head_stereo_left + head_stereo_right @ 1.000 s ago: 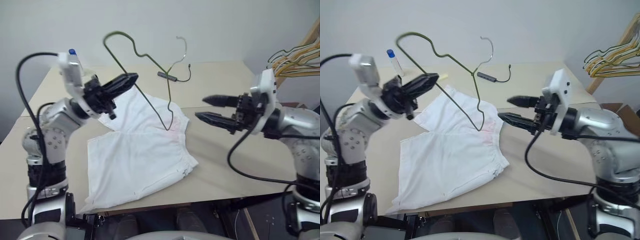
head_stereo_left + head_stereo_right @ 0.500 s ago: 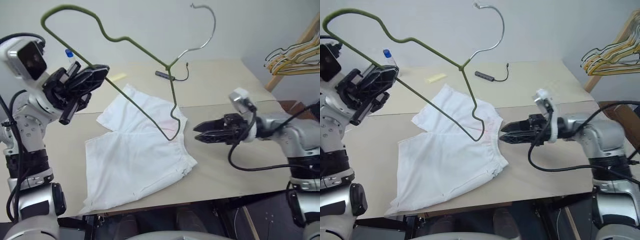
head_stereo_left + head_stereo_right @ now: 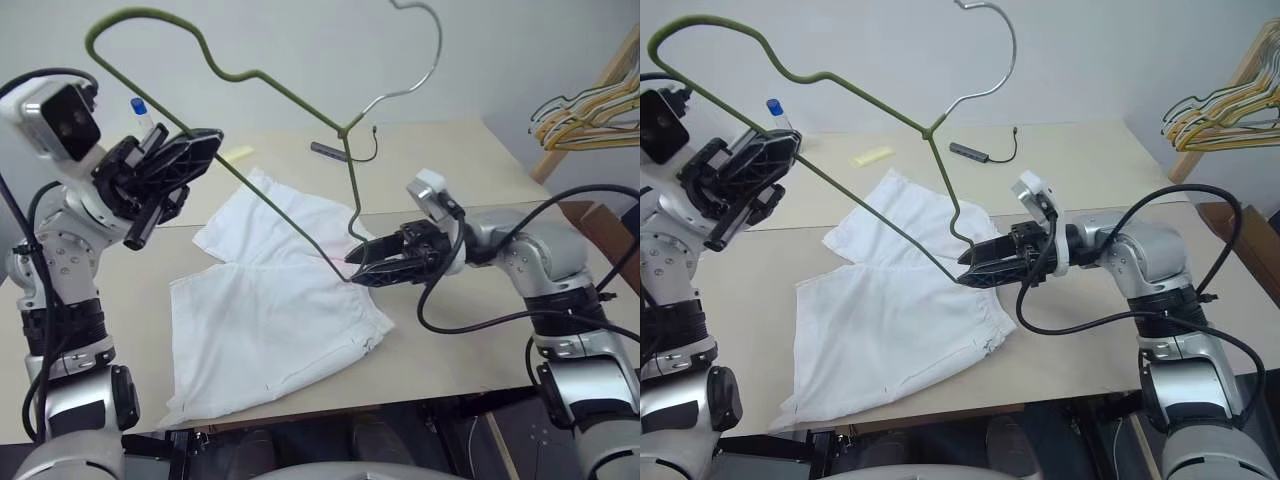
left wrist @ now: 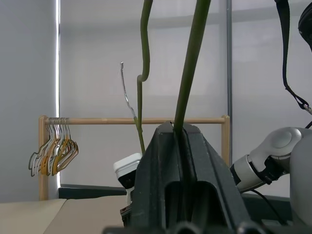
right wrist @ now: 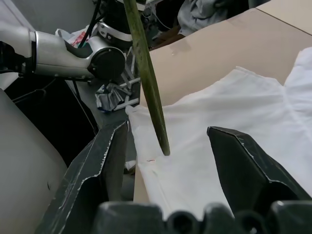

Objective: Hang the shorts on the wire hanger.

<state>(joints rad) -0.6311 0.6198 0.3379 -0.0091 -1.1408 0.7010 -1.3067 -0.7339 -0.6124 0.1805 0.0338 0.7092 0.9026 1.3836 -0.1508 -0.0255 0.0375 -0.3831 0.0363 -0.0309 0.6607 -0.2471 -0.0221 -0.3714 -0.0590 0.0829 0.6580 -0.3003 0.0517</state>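
The white shorts lie flat on the table, waistband toward the right. My left gripper is shut on the long bar of the dark green wire hanger and holds it tilted in the air, hook up. The hanger's lower corner hangs just over the waistband. My right gripper is open at that corner. In the right wrist view the wire runs down between the two fingers, apart from both, with the shorts beneath. The left wrist view shows the wire rising out of the closed jaws.
A bunch of yellow and dark hangers hangs on a wooden rack at the far right. A black cable with a small dongle, a yellow slip and a blue-capped bottle lie at the back of the table.
My right gripper has swung left and down to the hanger's lower corner over the waistband. The left gripper lifted and tilted the hanger, then held still.
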